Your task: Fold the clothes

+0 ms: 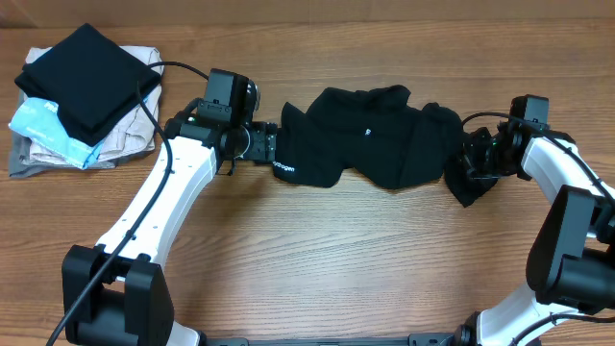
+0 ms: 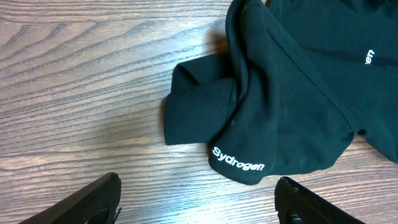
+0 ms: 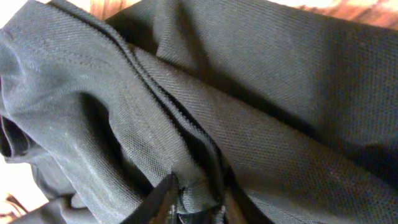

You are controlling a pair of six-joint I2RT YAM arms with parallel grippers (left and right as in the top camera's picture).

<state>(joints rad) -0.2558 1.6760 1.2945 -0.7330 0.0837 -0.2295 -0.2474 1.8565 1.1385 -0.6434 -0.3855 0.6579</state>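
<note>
On the table (image 1: 336, 250), crumpled black shirt (image 1: 370, 144), white lettering (image 2: 238, 160); left gripper (image 2: 198, 182) released; right gripper (image 3: 196, 200) pinching it

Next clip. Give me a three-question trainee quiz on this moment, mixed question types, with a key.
1. True or false: the black shirt lies folded into a neat square.
2. Which one pinches shirt fabric? A. left tool B. right tool C. neither
3. Fill in: the white print at the shirt's hem reads ____.
Key: 1 false; 2 B; 3 Sydrogen.
</note>
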